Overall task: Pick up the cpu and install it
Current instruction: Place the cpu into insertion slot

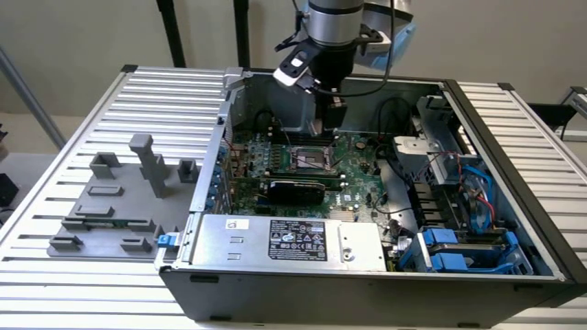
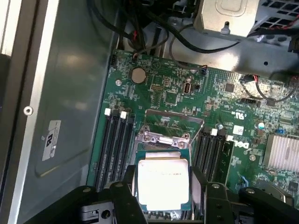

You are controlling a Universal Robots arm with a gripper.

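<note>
The cpu, a small square chip with a shiny silver top, sits between my gripper's two black fingers, which are shut on its opposite edges. In the exterior view the gripper hangs inside the open computer case, a little above the motherboard's cpu socket, which looks dark and uncovered. From the wrist, the socket's metal load plate stands flipped open just beyond the chip, with the socket frame under the chip's far edge.
Memory slots flank the socket on both sides. A black card with a green edge lies just in front of the socket, then the silver power supply. Cables and blue drive bays fill the exterior view's right. A grey fixture sits outside the case.
</note>
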